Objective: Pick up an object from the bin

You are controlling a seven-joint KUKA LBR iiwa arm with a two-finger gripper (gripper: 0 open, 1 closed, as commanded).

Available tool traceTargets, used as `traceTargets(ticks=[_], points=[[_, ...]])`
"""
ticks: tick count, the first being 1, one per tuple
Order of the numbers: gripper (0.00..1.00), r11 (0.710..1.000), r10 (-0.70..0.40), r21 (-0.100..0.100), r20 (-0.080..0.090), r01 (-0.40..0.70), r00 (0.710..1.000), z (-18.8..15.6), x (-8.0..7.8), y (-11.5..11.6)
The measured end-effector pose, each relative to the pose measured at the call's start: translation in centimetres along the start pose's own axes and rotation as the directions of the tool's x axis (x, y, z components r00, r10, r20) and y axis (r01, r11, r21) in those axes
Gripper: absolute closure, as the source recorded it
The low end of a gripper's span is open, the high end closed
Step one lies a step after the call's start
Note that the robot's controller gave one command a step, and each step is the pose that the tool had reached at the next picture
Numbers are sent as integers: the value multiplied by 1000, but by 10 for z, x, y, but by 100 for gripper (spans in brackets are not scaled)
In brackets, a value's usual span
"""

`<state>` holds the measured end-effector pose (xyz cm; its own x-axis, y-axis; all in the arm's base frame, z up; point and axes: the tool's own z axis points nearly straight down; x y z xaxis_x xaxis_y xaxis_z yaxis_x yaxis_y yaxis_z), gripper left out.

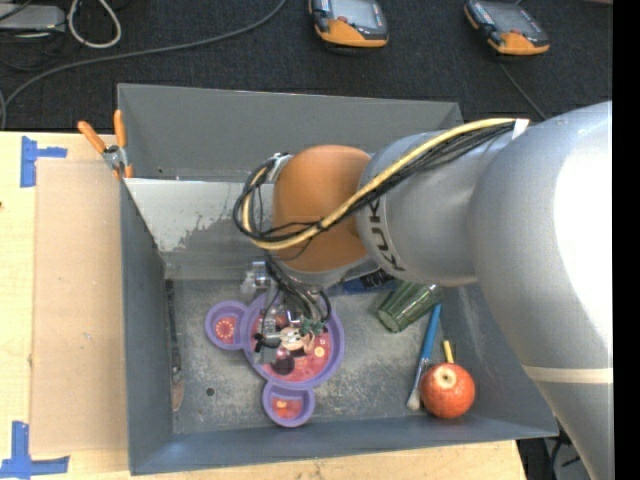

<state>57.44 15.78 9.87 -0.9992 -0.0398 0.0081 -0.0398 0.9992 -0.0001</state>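
Here, seen from above and a little to one side, a grey metal bin [140, 268] holds a few loose things. The robot arm [480, 208] reaches in from the right, its wrist under an orange cover [315, 208] looped with yellow and black cables [262, 230].

The pincer [287, 336] sits low over a purple plastic toy [328, 353]. The toy is one large round dish joined to two smaller ones, each with a reddish middle, and it lies on the bin floor left of centre. The pincer's tip overlaps the large dish. Whether it touches the toy, how far open it is, and whether it has hold of anything cannot be told.

Well apart to the right lie a red apple [447, 390], a blue-handled brush [429, 348] and a dark green cup [405, 306].

The main risk is probably the toy's shape. It looks flat and wide, so the pincer may close on nothing or skid off a rim. A hold on one edge alone could leave the toy hanging tilted, and it might slip free. Pressing further down could jam the tip against the hard bin floor.
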Motion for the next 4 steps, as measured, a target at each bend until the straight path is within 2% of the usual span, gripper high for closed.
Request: traceTargets(ticks=[1, 2, 3, 4], points=[[0, 1000, 20, -1, 11, -20, 1000, 30, -43, -67], [100, 1000, -28, -8, 8, 28, 1000, 28, -34, 12], [100, 1000, -27, -8, 7, 27, 1000, 28, -34, 12], [100, 1000, -26, -6, -4, 26, 1000, -2, -30, 11]])
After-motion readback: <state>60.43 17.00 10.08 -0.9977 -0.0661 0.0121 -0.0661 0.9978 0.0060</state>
